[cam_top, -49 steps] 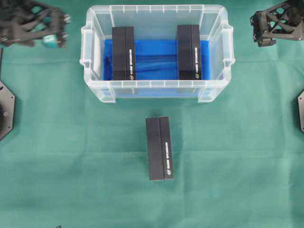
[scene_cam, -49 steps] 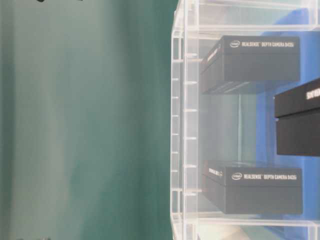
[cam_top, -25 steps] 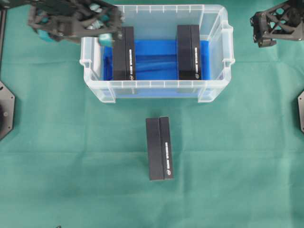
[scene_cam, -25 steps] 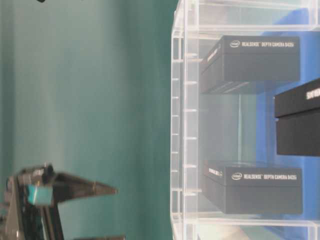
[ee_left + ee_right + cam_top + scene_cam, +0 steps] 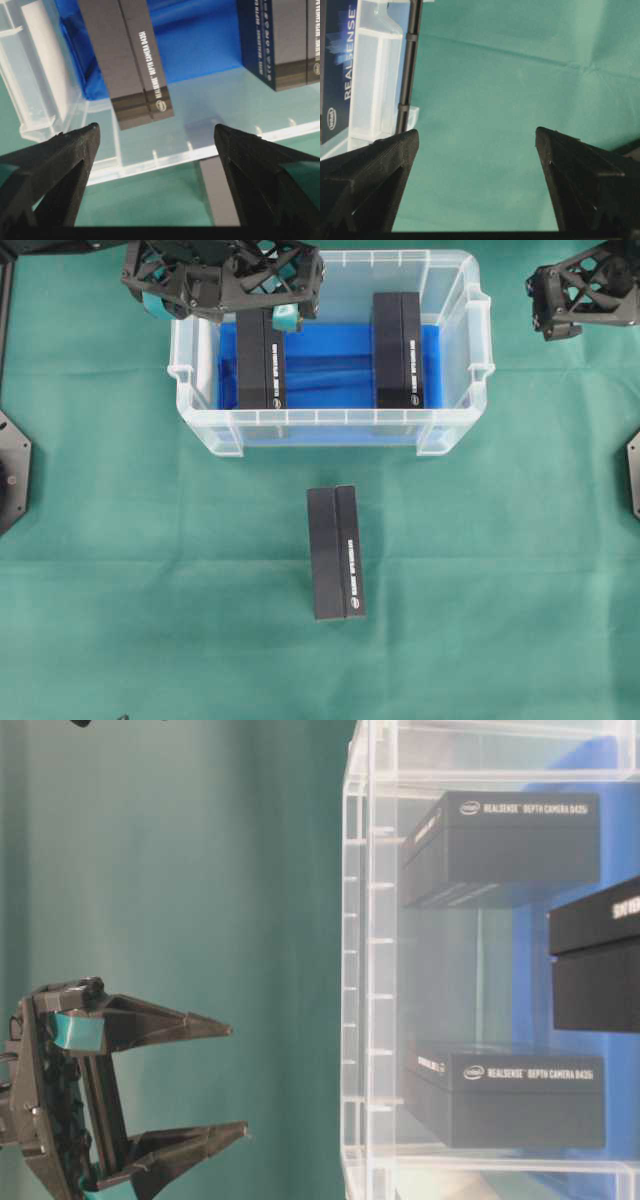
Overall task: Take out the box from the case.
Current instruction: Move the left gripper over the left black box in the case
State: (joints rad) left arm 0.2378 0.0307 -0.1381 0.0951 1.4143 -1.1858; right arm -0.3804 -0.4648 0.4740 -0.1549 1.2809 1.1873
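overhead view looks straight down; table-level view sits close, rotated; both share the case [image 5: 327, 430].

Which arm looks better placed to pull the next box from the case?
Left. The left gripper, open, hangs over the left box inside the case; the right gripper sits off beyond the case's far corner.

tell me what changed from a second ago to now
The left gripper swung in from the upper left corner of the overhead view to above the back of the case, over the left box, jaws open and holding nothing. The right gripper, both boxes in the case, including the right box, and the box on the cloth stayed put.
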